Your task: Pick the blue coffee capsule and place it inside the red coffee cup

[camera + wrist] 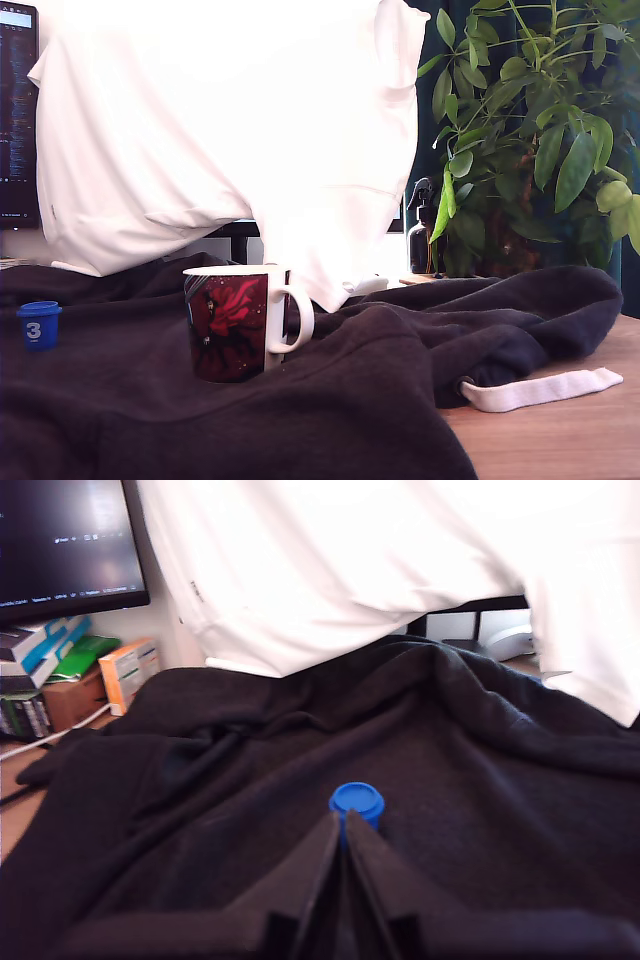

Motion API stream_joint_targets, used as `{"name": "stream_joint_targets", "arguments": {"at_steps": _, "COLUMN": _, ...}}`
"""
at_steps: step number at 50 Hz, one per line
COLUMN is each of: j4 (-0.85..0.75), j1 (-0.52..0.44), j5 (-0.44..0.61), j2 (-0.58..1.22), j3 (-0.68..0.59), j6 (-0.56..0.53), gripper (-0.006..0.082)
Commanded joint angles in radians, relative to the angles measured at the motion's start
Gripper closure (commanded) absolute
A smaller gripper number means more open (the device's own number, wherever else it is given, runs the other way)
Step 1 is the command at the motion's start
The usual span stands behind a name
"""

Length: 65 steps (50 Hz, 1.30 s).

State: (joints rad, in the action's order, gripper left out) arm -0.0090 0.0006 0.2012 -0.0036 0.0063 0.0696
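Dark fabric, a black sweatshirt (pixel 330 400) spread in soft folds over the wooden table (pixel 560 440), fills the foreground of the exterior view and carries both task objects. A white garment (pixel 230 130) hangs behind it, with a leafy houseplant (pixel 540 130) at the exterior view's right. On the cloth stands the red coffee cup (pixel 232 325), upright, its white handle turned to the exterior view's right and its mouth open. Well apart from it, near the exterior view's left edge, sits the blue coffee capsule (pixel 38 325), wide rim up, a white "3" on its side.

From the wrist view the gripper (pixel 343 825) points at the capsule (pixel 357 802) just ahead of it; its two dark fingers meet at the tips, pressed together and holding nothing.

The capsule looks light, rigid and smooth plastic, likely to tip or slide on the soft cloth. Its tapered wall just under the rim seems the best hold, with the jaws opened first.
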Motion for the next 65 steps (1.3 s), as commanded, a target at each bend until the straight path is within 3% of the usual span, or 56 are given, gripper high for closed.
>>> {"name": "stream_joint_targets", "arguments": {"at_steps": 1, "j4": 0.043, "j1": -0.001, "j5": 0.051, "j2": -0.009, "j3": -0.027, "j6": 0.048, "gripper": 0.0788}}
{"name": "stream_joint_targets", "arguments": {"at_steps": 6, "j4": 0.070, "j1": -0.001, "j5": 0.138, "j2": -0.009, "j3": -0.007, "j6": 0.130, "gripper": 0.0788}}
{"name": "stream_joint_targets", "arguments": {"at_steps": 14, "j4": 0.076, "j1": -0.001, "j5": 0.158, "j2": 0.030, "j3": 0.031, "j6": 0.178, "gripper": 0.0788}}
{"name": "stream_joint_targets", "arguments": {"at_steps": 24, "j4": 0.172, "j1": -0.002, "j5": 0.158, "j2": 0.261, "j3": 0.037, "j6": 0.193, "gripper": 0.0787}}
{"name": "stream_joint_targets", "arguments": {"at_steps": 28, "j4": 0.247, "j1": -0.006, "j5": 0.156, "j2": 0.388, "j3": 0.037, "j6": 0.185, "gripper": 0.0742}}
{"name": "stream_joint_targets", "arguments": {"at_steps": 32, "j4": 0.362, "j1": -0.010, "j5": 0.139, "j2": 0.511, "j3": 0.037, "j6": 0.159, "gripper": 0.0559}}
{"name": "stream_joint_targets", "arguments": {"at_steps": 38, "j4": 0.516, "j1": -0.016, "j5": 0.111, "j2": 0.690, "j3": 0.043, "j6": 0.087, "gripper": 0.0136}}
{"name": "stream_joint_targets", "arguments": {"at_steps": 41, "j4": 0.537, "j1": -0.017, "j5": 0.106, "j2": 0.770, "j3": 0.052, "j6": 0.066, "gripper": 0.0062}}
{"name": "stream_joint_targets", "arguments": {"at_steps": 54, "j4": 0.807, "j1": -0.029, "j5": 0.052, "j2": 1.128, "j3": 0.072, "j6": -0.038, "gripper": 0.0064}}
{"name": "stream_joint_targets", "arguments": {"at_steps": 65, "j4": 0.928, "j1": -0.029, "j5": 0.026, "j2": 1.393, "j3": 0.159, "j6": -0.076, "gripper": 0.0064}}
